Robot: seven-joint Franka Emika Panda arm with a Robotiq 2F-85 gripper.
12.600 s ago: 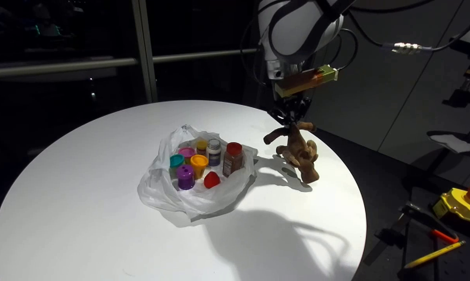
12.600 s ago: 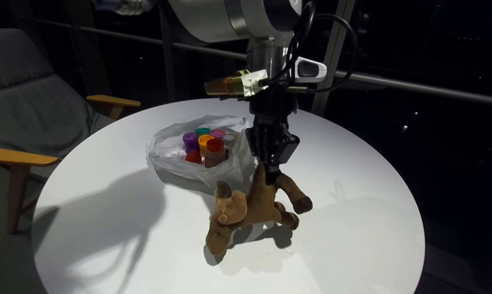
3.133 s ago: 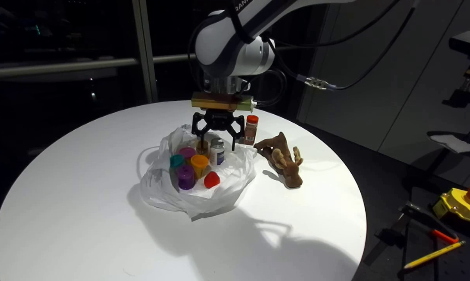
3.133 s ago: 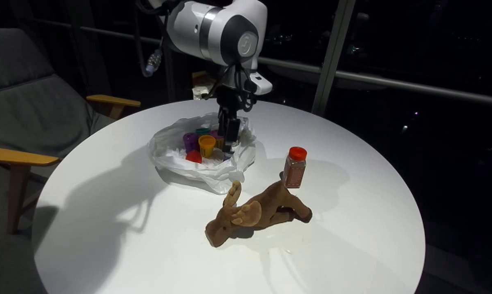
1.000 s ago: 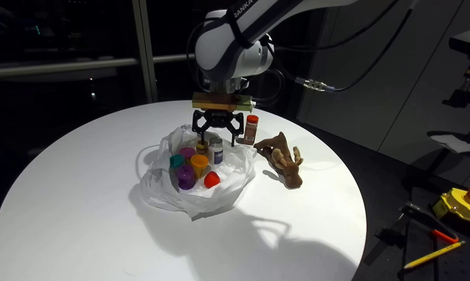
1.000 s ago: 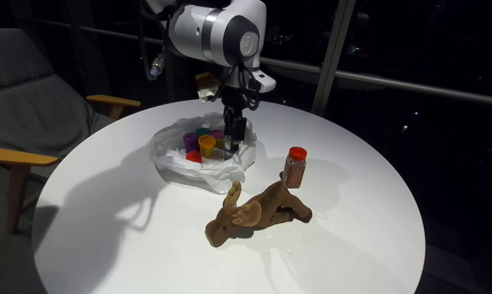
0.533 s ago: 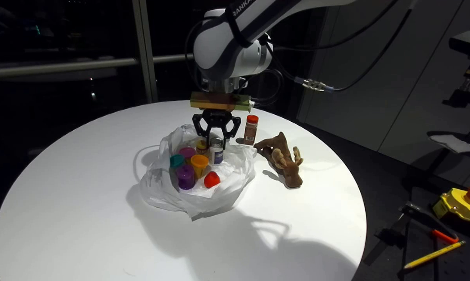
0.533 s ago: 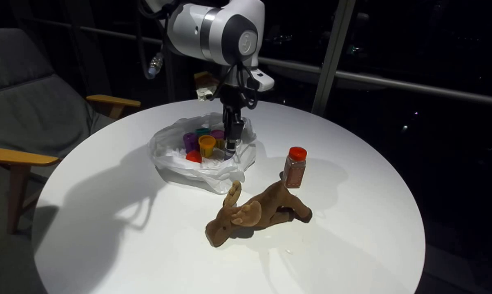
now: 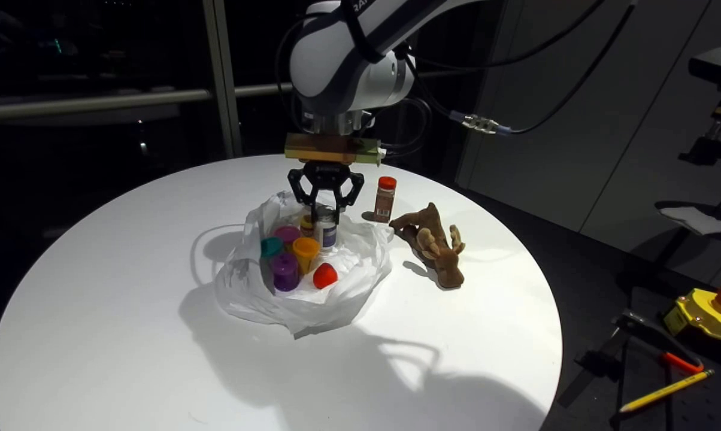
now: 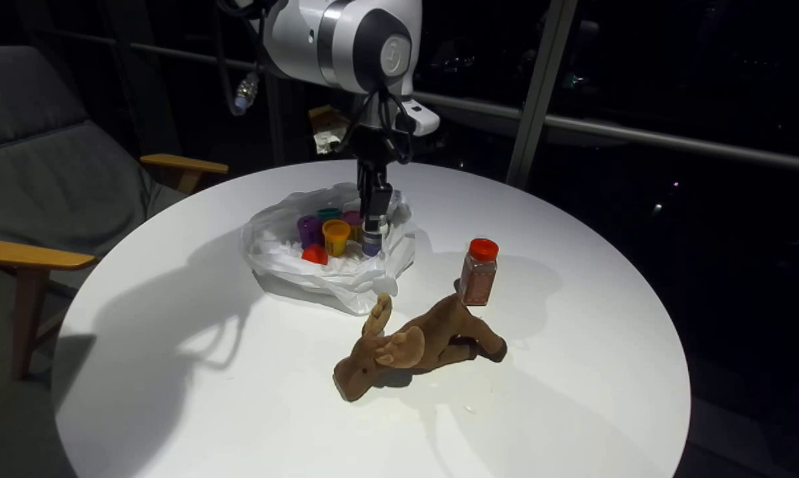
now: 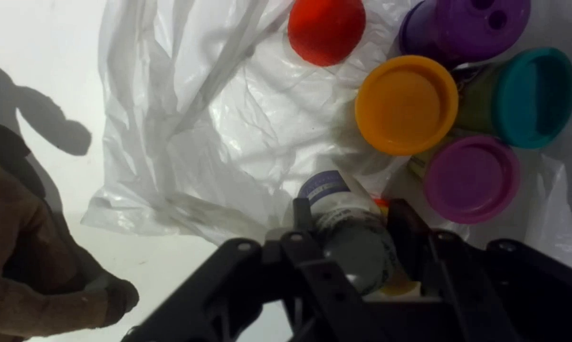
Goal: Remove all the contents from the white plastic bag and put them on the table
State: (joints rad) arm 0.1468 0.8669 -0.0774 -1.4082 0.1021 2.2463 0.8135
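The white plastic bag lies spread and crumpled on the white table. My gripper reaches down into it, with its fingers on both sides of a white bottle with a dark cap, which leans in the wrist view. Around it in the bag sit tubs: orange, purple, teal and pink. A yellow-lidded tub is partly hidden behind the bottle. A red rounded object lies at the front. Out on the table are a red-capped jar and a brown plush moose.
The bag's wrinkled rim stands up around the items. The jar is upright between the bag and the far table edge, close to the moose's rear. A grey chair with wooden arms stands beside the table.
In the last second the fingers have closed in on the bottle, and gripper and bottle have moved slightly up together. Earlier, the moose was let go and the red-capped jar left the bag.
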